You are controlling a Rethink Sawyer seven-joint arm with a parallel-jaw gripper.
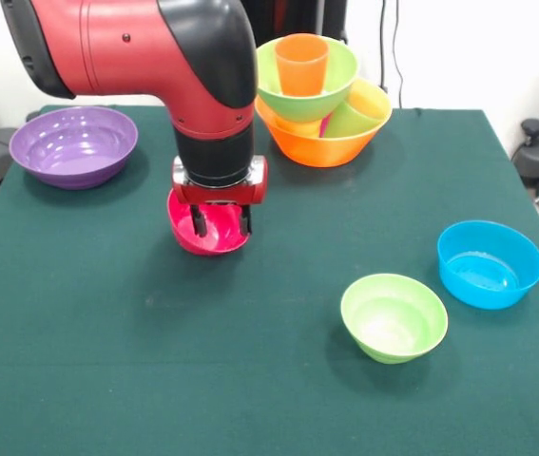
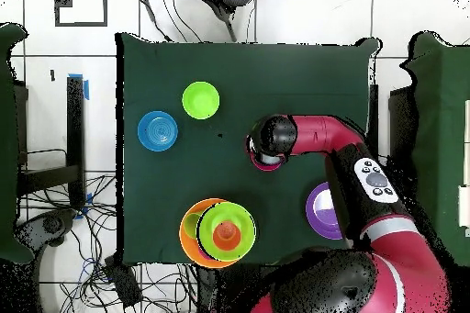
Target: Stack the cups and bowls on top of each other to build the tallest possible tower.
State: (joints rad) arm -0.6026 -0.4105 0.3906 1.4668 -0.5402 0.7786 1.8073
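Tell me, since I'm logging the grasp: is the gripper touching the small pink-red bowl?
Cannot tell. In the front view the gripper has one finger down inside the small pink-red bowl and the other outside its right rim, but no contact or gap shows plainly; in the overhead view the arm hides it.

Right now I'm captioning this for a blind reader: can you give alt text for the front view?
A red and black robot arm lowers its gripper over the rim of a small pink-red bowl on a green table. Behind stands a tower: orange bowl, cups, green bowl, orange cup. A purple bowl, small green bowl and blue bowl sit apart.
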